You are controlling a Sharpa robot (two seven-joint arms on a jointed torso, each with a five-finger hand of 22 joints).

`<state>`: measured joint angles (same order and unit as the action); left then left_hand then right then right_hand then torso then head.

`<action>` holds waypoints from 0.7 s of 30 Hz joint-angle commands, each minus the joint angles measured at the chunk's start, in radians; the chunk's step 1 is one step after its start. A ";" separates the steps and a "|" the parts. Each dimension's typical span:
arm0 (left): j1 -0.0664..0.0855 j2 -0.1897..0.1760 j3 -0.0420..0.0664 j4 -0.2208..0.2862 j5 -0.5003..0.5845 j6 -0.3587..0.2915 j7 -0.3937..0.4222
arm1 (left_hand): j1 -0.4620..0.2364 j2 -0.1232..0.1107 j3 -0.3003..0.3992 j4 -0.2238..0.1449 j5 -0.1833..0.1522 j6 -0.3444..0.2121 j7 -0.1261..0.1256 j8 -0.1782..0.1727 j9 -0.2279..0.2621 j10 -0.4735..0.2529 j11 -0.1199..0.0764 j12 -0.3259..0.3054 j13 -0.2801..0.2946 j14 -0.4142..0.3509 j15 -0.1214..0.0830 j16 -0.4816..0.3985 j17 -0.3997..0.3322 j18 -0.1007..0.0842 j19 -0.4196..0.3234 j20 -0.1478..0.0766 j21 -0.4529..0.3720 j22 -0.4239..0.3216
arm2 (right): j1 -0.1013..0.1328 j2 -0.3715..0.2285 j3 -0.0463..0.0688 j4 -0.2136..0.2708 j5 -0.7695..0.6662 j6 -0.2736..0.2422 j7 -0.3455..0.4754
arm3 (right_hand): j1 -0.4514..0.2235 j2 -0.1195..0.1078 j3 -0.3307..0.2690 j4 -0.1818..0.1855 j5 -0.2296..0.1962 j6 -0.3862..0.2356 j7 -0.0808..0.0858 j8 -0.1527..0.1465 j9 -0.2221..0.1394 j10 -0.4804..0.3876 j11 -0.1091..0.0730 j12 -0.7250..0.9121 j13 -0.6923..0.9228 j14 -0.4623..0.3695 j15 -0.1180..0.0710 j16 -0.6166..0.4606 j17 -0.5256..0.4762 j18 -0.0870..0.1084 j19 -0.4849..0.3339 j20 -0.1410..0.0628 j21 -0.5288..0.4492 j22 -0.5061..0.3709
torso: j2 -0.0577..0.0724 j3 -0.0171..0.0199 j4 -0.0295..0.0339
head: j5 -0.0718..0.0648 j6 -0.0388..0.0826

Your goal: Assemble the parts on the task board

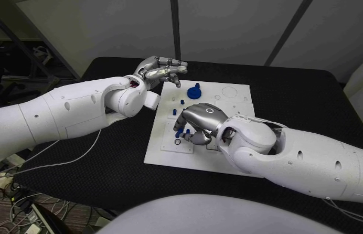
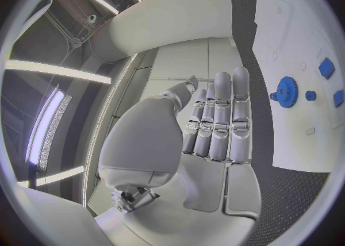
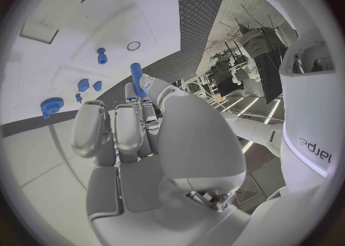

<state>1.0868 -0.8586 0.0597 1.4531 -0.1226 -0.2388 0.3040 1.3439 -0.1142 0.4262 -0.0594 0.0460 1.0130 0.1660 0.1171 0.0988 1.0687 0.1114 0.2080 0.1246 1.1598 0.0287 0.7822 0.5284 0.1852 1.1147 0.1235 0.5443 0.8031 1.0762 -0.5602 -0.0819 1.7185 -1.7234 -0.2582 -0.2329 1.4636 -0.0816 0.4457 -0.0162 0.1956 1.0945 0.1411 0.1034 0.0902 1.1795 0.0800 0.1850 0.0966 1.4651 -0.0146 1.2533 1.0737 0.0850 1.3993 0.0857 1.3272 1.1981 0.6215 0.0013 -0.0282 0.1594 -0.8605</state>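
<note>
Right hand (image 1: pixel 198 123): fingers curled, pinching a blue peg (image 3: pixel 137 79) between thumb and fingers, the peg standing out past the fingertips; in the head view the hand rests low over the task board's (image 1: pixel 234 163) left half, knuckles up.

Left hand (image 1: pixel 160 69): fingers (image 2: pixel 223 114) straight and laid side by side, holding nothing; it hangs above the black table (image 1: pixel 113 155) just off the board's far left corner, at about 11 o'clock from the right hand.

Task board: white plate, mid-table.

Blue gear (image 1: pixel 194 93): on the board's far part, at 12 o'clock from the right hand, just beside the left hand's fingertips.

Small blue parts (image 1: pixel 173 109): on the board near its left edge, between gear and right hand; further small blue pieces (image 1: pixel 178 134) lie under the right fingers.
</note>
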 commanded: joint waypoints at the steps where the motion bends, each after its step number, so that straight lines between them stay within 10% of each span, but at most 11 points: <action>1: 0.002 0.002 0.001 0.000 0.001 0.007 0.008 | -0.002 0.010 -0.005 -0.003 0.002 0.001 0.008 0.005 -0.002 -0.004 0.000 0.005 -0.001 -0.007 0.001 -0.006 -0.001 -0.005 -0.005 -0.001 -0.005 -0.001 | 0.000 0.009 -0.007 -0.012 0.004 0.004 0.030 | 0.002 -0.001 0.005 0.001 0.004 0.004 0.005 -0.001 -0.002 0.017 -0.010 0.000 -0.001 0.027 -0.002 0.005 -0.002 -0.006 0.006 0.001 0.003 -0.002 | -0.001 0.0004 0.0001 | 0.003 -0.002; 21: 0.002 0.007 0.001 -0.002 0.001 0.011 0.006 | -0.002 0.010 -0.005 -0.003 0.002 0.001 0.008 0.005 -0.002 -0.004 0.000 0.005 -0.001 -0.007 0.001 -0.006 -0.001 -0.005 -0.005 -0.001 -0.005 -0.001 | -0.005 0.039 -0.039 -0.060 -0.013 0.035 0.027 | 0.001 -0.001 0.007 0.001 0.006 0.004 0.005 -0.002 -0.002 0.016 -0.009 -0.001 0.000 0.027 -0.001 0.005 -0.002 -0.005 0.005 0.001 0.002 -0.003 | 0.000 0.0008 0.0000 | 0.011 -0.012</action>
<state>1.0870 -0.8524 0.0597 1.4505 -0.1226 -0.2384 0.3038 1.3439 -0.1142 0.4262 -0.0594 0.0460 1.0131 0.1660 0.1171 0.0989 1.0687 0.1114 0.2080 0.1246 1.1598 0.0287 0.7822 0.5285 0.1852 1.1146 0.1236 0.5443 0.8033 1.0705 -0.5233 -0.1205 1.6597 -1.7254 -0.2404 -0.2101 1.4633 -0.0818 0.4456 -0.0162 0.1954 1.0943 0.1410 0.1034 0.0895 1.1795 0.0800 0.1793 0.0946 1.4651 -0.0146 1.2532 1.0731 0.0849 1.3993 0.0857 1.3272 1.1965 0.6208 0.0020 -0.0283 0.1702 -0.8713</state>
